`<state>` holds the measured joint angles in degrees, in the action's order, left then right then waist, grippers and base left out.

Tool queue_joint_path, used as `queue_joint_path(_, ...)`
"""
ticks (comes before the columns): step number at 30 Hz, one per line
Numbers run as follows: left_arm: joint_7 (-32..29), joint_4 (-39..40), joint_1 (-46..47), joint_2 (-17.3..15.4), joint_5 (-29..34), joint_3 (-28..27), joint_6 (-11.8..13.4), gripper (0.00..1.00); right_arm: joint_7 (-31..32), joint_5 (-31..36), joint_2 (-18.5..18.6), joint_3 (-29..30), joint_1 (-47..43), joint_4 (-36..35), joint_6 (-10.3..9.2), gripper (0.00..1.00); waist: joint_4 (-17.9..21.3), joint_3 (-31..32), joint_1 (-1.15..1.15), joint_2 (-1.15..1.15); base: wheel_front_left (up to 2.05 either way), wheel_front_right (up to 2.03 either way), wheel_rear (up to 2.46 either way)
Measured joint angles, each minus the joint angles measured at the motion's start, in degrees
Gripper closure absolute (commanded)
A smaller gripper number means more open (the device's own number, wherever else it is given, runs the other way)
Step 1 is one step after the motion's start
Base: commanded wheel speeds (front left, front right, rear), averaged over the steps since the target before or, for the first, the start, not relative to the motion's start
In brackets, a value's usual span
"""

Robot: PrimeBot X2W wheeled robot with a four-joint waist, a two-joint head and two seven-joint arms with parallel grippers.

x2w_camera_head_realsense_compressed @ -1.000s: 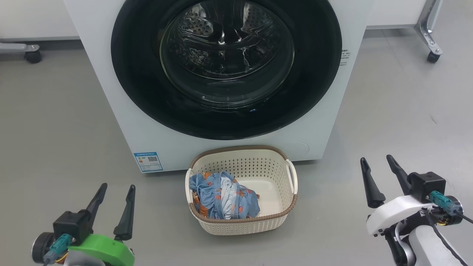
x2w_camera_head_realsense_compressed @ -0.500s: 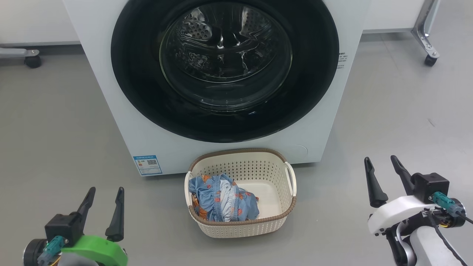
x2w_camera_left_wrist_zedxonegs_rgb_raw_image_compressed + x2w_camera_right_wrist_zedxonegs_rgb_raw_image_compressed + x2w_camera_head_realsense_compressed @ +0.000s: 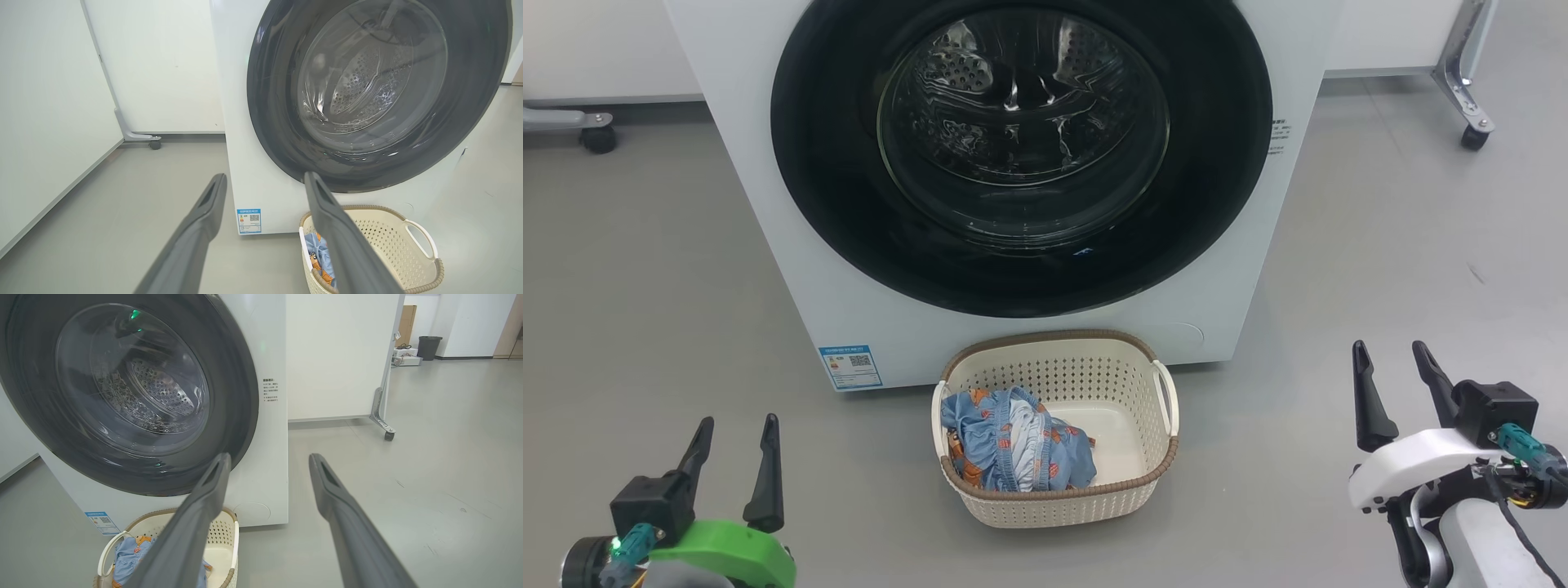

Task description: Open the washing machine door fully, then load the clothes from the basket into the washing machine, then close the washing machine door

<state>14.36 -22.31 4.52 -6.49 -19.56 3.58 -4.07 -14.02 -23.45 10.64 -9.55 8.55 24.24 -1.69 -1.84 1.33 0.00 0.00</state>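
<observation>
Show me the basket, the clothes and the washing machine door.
the basket (image 3: 1054, 508): head view, its near perforated wall.
the clothes (image 3: 1011, 445): head view, middle of the blue bundle.
the washing machine door (image 3: 821, 180): head view, left side of the black rim.

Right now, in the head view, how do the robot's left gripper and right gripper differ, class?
The left gripper is green at its base; the right gripper is white there. The left gripper shows lower in the head view than the right gripper. Both are open, hold nothing and point up the view, one on either side of the basket.
</observation>
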Motion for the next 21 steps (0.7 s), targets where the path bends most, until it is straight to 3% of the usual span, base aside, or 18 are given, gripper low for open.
queue_joint_path(21, 0.0, -0.62, -0.01, 0.41, 2.13, -0.81, -0.29, 0.0, 0.0, 0.98, -1.13, 1.35, -1.09, -0.65, 0.08, 0.0, 0.26, 0.05, 0.0, 0.0, 0.07, 0.07, -0.14)
